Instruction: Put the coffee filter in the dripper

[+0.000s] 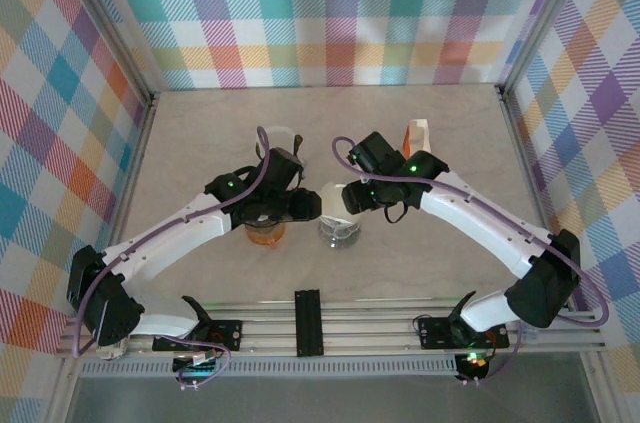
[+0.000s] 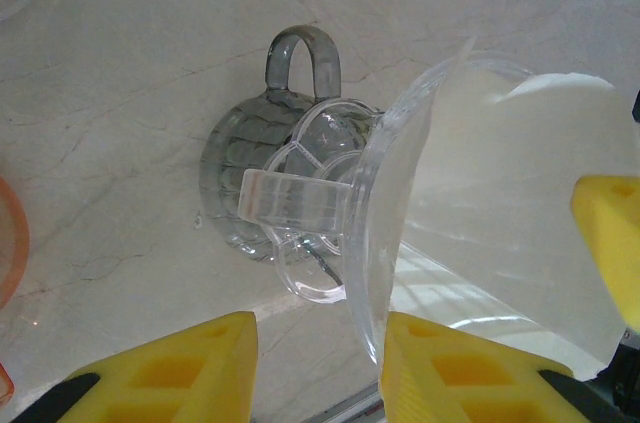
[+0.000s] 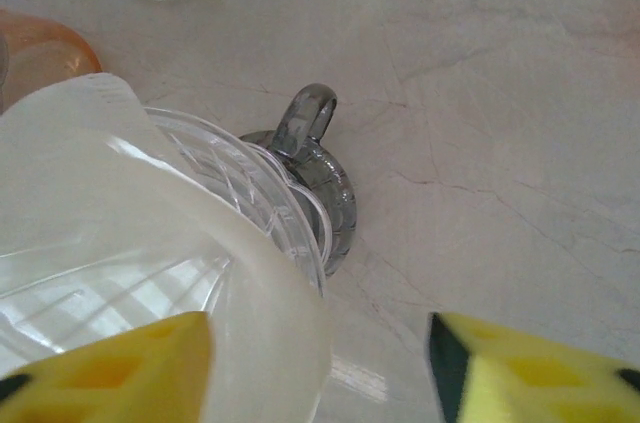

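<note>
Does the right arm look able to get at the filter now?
Likely yes: the right claw stands open right at the filter, which lines the tilted dripper; nothing lies between them.

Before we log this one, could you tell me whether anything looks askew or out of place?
Yes: the dripper is held tilted in the left claw above the grey mug instead of standing upright, and the filter pokes past its rim.
</note>
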You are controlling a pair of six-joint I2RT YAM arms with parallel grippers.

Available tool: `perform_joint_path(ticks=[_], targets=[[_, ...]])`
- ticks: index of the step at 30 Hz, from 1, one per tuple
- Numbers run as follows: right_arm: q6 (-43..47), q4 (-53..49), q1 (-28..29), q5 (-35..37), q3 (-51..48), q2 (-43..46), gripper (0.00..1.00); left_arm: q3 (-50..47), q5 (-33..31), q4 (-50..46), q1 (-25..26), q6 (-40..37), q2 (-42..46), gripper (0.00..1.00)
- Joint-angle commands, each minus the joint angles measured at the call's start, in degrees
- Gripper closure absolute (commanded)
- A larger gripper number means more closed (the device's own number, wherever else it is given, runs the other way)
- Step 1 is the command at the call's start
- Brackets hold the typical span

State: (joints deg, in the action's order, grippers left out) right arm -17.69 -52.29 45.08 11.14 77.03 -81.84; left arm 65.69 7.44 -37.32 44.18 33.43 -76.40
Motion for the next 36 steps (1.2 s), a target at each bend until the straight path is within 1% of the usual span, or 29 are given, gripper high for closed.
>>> perform_joint_path(ticks=[1, 4, 9, 16, 28, 36], targets=[[-0.2, 0.7, 0.3, -2.2, 0.9, -0.8, 0.33, -1.0, -0.8, -0.2, 0.6, 0.1, -0.2, 0.63], [-0.2, 0.8, 0.3, -4.1, 1.0, -3.4, 0.31, -1.0, -0.9, -0.1, 0.6, 0.2, -0.3, 0.63], [-0.5, 2.4, 0.3, -4.6, 0.2, -6.7, 0.28, -1.0, -0.7, 0.0, 0.6, 0.2, -0.4, 0.63], [0.2, 2.9, 0.3, -3.5, 0.5, -9.9, 0.27, -0.9, -0.5, 0.0, 0.6, 0.2, -0.8, 0.63], [-0.5, 4.9, 0.3, -3.2, -1.7, -12.1, 0.27, -1.2, -0.6, 0.6, 0.6, 0.8, -0.1, 0.63], [-0.6, 5.3, 0.3, -2.6, -2.3, -12.6, 0.27, -3.0, -2.1, 3.7, 0.6, 2.1, 3.2, 0.51]])
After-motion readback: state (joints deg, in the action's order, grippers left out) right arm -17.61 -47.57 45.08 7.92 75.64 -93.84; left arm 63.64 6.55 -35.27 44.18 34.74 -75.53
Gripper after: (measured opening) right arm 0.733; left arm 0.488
